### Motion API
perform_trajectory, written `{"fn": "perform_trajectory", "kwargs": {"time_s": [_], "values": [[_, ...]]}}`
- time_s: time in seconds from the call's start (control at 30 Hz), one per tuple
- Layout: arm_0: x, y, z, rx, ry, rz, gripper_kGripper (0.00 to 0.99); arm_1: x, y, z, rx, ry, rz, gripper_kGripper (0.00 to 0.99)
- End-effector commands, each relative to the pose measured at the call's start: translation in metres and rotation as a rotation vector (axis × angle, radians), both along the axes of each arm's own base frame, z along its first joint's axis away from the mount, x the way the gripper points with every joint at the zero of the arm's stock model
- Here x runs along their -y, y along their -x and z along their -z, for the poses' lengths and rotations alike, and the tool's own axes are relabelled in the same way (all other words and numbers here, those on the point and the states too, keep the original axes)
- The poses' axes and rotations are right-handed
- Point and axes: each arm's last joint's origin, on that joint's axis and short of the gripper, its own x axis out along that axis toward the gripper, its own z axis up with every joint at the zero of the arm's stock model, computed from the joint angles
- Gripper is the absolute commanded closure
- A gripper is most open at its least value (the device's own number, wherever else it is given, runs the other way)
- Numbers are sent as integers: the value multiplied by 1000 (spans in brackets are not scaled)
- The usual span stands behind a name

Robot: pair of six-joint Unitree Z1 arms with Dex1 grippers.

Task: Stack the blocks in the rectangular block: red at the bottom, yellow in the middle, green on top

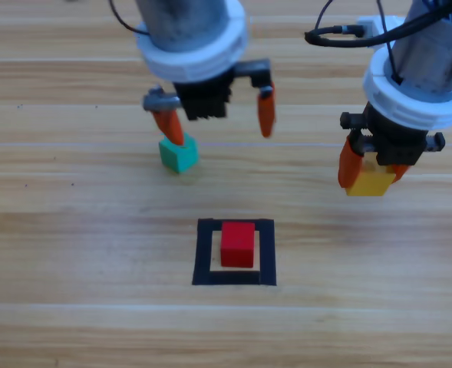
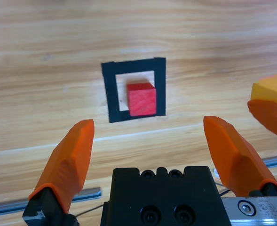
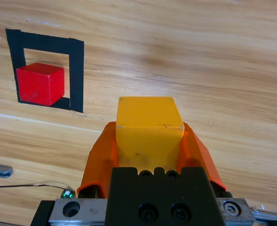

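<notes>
**Stacking, second tier: yellow in transit**

- Red cube: on the desk, inside the black tape outline. Base tier judged done.
- Yellow cube: clamped between the right gripper jaws, off to the right of the outline.
- Green cube: on the desk, up-left of the outline.
- Left gripper: jaws apart, empty, one jaw just above the green cube.

Next move, judged: carry yellow over red, square it, lower, release.

Three blocks, one red, one yellow, one green; one rectangular block.
</notes>
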Motion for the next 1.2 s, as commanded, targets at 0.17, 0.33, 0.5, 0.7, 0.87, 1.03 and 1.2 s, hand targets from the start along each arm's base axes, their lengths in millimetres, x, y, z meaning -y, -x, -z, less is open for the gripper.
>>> {"fn": "perform_trajectory", "kwargs": {"time_s": [0.17,0.33,0.5,0.7,0.87,1.03,1.2], "values": [[-84,-53,11,-73,-8,-1,0,-71,16,49,-167,82,-52,990],[-118,-68,33,-112,-15,24,0,-93,29,43,-142,56,-41,990],[-136,-65,55,-133,4,26,0,-109,21,50,-143,53,19,990],[-145,-64,83,-157,31,45,0,-131,22,73,-151,86,40,990],[-146,-62,96,-167,34,47,0,-141,17,79,-137,72,58,990],[-147,-61,105,-174,39,47,0,-145,14,79,-124,59,80,990],[-147,-60,110,-179,37,42,0,-146,12,84,-116,72,85,990]]}}
